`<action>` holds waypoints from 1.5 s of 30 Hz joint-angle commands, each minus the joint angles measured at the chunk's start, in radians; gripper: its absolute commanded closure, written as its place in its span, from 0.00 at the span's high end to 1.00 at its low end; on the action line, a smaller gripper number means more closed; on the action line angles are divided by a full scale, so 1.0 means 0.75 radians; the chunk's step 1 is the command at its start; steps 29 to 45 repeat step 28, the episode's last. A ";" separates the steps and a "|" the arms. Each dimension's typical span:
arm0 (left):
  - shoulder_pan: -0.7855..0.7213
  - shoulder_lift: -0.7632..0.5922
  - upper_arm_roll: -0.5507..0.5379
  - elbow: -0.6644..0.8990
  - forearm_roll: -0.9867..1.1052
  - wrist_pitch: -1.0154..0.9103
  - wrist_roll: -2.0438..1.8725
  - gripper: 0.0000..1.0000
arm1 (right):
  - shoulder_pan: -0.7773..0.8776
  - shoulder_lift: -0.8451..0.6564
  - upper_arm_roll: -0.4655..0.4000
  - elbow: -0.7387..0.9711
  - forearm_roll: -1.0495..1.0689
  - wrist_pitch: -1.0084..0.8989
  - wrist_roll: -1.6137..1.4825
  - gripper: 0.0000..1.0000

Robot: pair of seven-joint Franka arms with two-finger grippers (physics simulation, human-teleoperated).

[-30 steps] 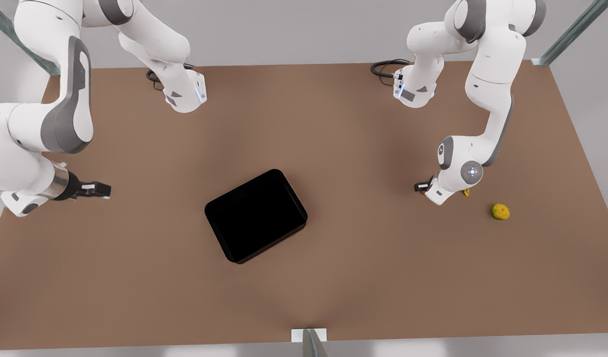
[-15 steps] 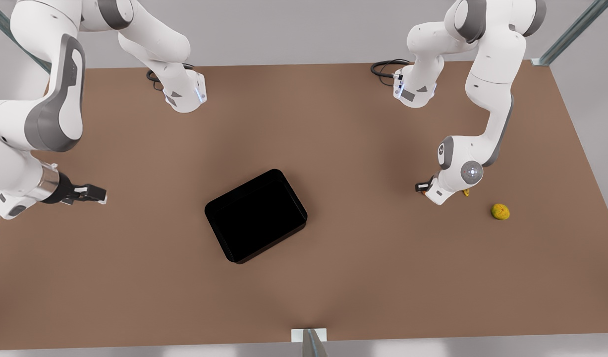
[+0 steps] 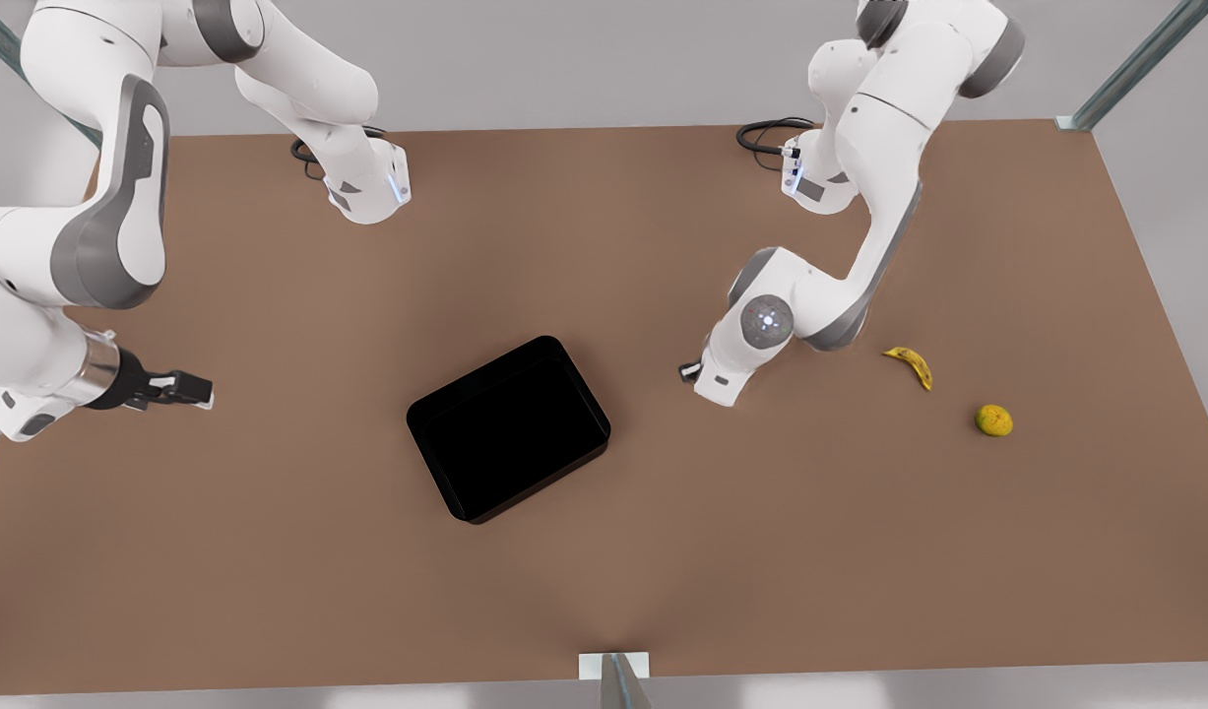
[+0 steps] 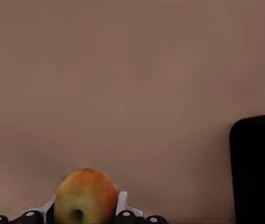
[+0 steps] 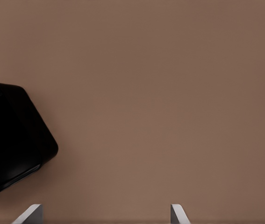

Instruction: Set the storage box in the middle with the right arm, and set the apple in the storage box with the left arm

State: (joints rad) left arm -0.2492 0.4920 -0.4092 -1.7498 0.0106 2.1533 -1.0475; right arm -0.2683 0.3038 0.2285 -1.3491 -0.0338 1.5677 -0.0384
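The black storage box (image 3: 508,428) lies slanted near the table's middle. My left gripper (image 3: 689,371) hovers to the front view's right of it. In the left wrist view this gripper (image 4: 86,215) is shut on the reddish-orange apple (image 4: 86,196), with the box's edge (image 4: 258,168) off to one side. The arm's wrist hides the apple in the front view. My right gripper (image 3: 195,391) waits far out on the front view's left, pointing toward the box. Its fingers (image 5: 33,213) stand wide apart over bare table, and a corner of the box (image 5: 10,135) shows beyond them.
A yellow banana (image 3: 910,365) and a round yellow-green fruit (image 3: 994,420) lie on the front view's right. Both arm bases stand along the back edge, with cables beside them. A metal post (image 3: 615,675) sits at the front edge's middle.
My left arm has swung from beside the banana toward the box, carrying the apple and uncovering the banana. The right gripper drew back slightly toward the front view's left.
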 commanded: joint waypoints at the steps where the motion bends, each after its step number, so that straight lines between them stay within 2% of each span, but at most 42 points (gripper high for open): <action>1: -0.038 0.058 0.002 0.095 -0.037 0.001 -0.098 0.63 | 0.000 0.000 0.002 0.001 0.000 0.000 0.000 1.00; 3: -0.197 0.242 0.004 0.453 -0.037 0.019 -0.479 0.63 | 0.002 -0.002 0.002 0.001 0.002 0.000 -0.002 1.00; 5: -0.257 0.387 0.010 0.764 -0.039 0.054 -0.702 0.63 | 0.004 -0.002 0.002 0.001 0.000 -0.002 0.000 1.00; 7: -0.347 0.434 0.016 0.772 -0.035 0.242 -0.827 0.63 | 0.000 -0.004 0.002 0.001 0.002 -0.004 -0.002 1.00; 8: -0.353 0.446 0.018 0.760 -0.024 0.238 -0.824 0.99 | 0.000 -0.004 0.002 0.001 0.004 -0.004 -0.002 1.00; 15: -0.357 0.459 0.020 0.762 -0.016 0.226 -0.790 1.00 | -0.002 -0.008 0.010 0.001 0.002 -0.004 -0.002 1.00; 16: -0.334 0.436 0.047 0.772 0.039 0.140 -0.729 1.00 | 0.002 -0.008 0.008 0.001 0.002 -0.004 0.000 1.00; 17: -0.239 0.346 0.067 0.774 0.100 -0.199 -0.404 1.00 | 0.000 -0.008 0.008 0.001 0.002 -0.004 -0.002 1.00; 18: -0.087 0.242 0.071 0.772 0.155 -0.657 0.201 1.00 | -0.002 -0.010 0.008 0.003 0.000 -0.004 -0.002 1.00; 19: 0.115 0.187 0.071 0.774 0.182 -0.893 0.592 1.00 | -0.002 -0.010 0.006 0.003 0.000 -0.002 -0.002 1.00; 20: 0.305 0.132 0.055 0.774 0.211 -0.979 0.873 1.00 | 0.000 -0.008 0.008 0.021 0.000 -0.004 0.000 1.00; 22: 0.467 0.009 0.045 0.772 0.209 -1.104 0.934 1.00 | 0.000 -0.006 0.008 0.030 0.000 -0.004 -0.002 1.00; 24: 0.437 -0.310 0.218 0.550 0.099 -1.077 1.119 1.00 | 0.002 -0.004 0.008 0.038 0.002 -0.004 -0.002 1.00; 26: 0.433 -0.545 0.300 0.323 0.080 -0.961 1.209 1.00 | 0.008 -0.004 0.008 0.058 0.000 -0.002 0.000 1.00; 45: 0.414 -0.566 0.306 0.308 0.080 -0.957 1.221 1.00 | 0.006 -0.002 0.012 0.064 0.002 0.000 0.000 1.00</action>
